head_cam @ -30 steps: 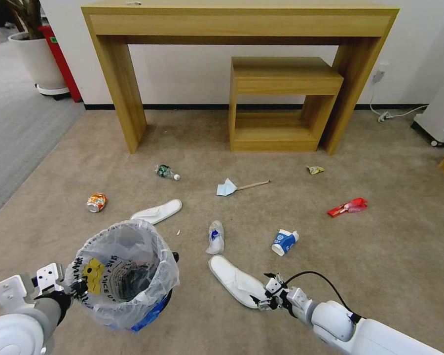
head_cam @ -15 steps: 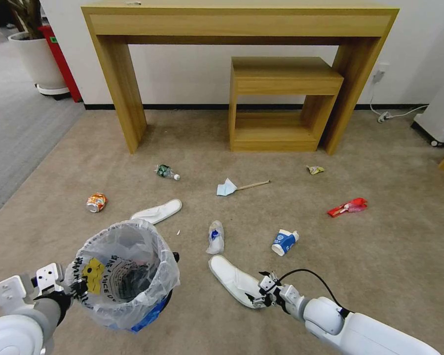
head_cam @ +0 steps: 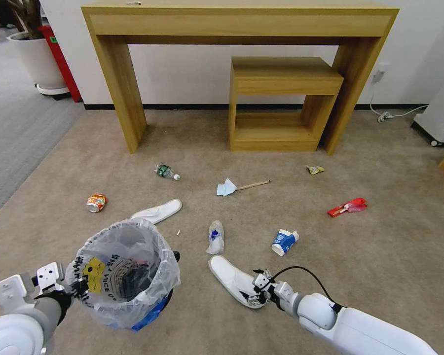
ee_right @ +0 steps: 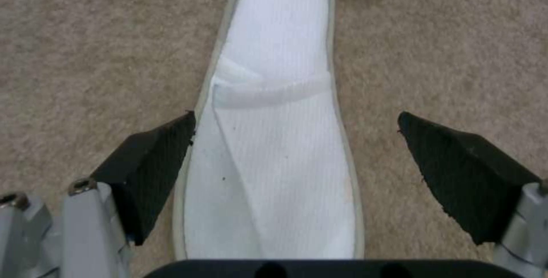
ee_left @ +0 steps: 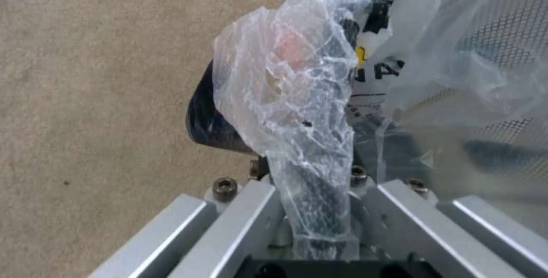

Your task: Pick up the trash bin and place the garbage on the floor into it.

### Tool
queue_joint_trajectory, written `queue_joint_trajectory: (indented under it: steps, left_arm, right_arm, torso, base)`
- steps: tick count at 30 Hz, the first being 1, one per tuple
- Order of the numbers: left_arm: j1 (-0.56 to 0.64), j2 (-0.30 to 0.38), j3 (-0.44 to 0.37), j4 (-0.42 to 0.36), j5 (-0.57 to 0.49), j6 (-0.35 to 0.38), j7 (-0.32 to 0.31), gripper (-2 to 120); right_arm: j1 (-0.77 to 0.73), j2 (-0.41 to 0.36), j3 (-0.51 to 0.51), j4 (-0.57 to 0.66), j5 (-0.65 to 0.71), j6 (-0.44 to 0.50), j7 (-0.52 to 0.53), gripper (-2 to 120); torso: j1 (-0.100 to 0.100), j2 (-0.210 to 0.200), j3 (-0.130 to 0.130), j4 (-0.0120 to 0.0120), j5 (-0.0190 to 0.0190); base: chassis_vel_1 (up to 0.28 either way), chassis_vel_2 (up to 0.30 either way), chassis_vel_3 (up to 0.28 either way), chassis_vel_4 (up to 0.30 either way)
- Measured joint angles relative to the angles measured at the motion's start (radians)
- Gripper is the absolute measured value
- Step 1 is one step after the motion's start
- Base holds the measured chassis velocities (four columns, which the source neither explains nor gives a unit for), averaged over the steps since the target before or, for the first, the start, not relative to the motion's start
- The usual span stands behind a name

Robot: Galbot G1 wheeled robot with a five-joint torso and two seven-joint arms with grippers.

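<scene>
left gripper (head_cam: 76, 287) clamped on trash bin (head_cam: 126, 273) rim | right gripper (ee_right: 297, 171) spread wide, straddling white slipper (ee_right: 274, 149) | lower, centre pads, pinch across sole

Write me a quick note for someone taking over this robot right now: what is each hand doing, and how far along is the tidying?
Left hand: shut on the rim of the trash bin, holding it.
Right hand: open, fingers either side of the near white slipper, not gripping.
On the floor: far slipper, orange can, green-label bottle, blue mask, wooden stick, paper cup, red packet, crumpled plastic, small wrapper.
Done: bin in hand.
Left: all litter listed above.
</scene>
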Motion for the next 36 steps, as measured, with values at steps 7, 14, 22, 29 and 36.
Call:
queue_joint_trajectory:
  steps: [7, 14, 22, 29, 36]
  left_arm:
    - [0.001, -0.003, 0.002, 0.000, 0.000, 0.000, 0.000, 1]
    - [0.004, -0.004, 0.001, -0.006, 0.000, 0.000, 0.000, 1]
    - [0.001, -0.005, 0.001, -0.009, -0.001, 0.000, 0.001, 1]
    - [0.001, -0.010, 0.004, -0.010, 0.000, 0.000, 0.001, 1]
    - [0.001, -0.012, 0.007, -0.010, 0.001, 0.000, 0.001, 1]
  right_arm:
    - [0.012, 0.011, -0.012, -0.019, 0.001, 0.006, 0.000, 90]
    - [-0.001, 0.012, -0.010, -0.030, -0.004, 0.012, -0.001, 88]
    - [-0.015, 0.006, 0.000, -0.036, -0.012, 0.018, -0.002, 86]
    - [-0.019, 0.008, 0.002, -0.053, -0.019, 0.026, -0.004, 86]
    - [-0.013, 0.014, 0.006, -0.073, -0.020, 0.032, -0.005, 85]
  torso:
    - [0.000, 0.000, 0.000, 0.0000, -0.0001]
    - [0.000, 0.000, 0.000, 0.0000, 0.0000]
    - [0.000, 0.000, 0.000, -0.0001, 0.0000]
    - [0.000, 0.000, 0.000, 0.0000, 0.0000]
    - [0.000, 0.000, 0.000, 0.0000, 0.0001]
  base:
    - [0.000, 0.000, 0.000, 0.000]
    - [0.000, 0.000, 0.000, 0.000]
    - [0.000, 0.000, 0.000, 0.000]
    - [0.000, 0.000, 0.000, 0.000]
    - [0.000, 0.000, 0.000, 0.000]
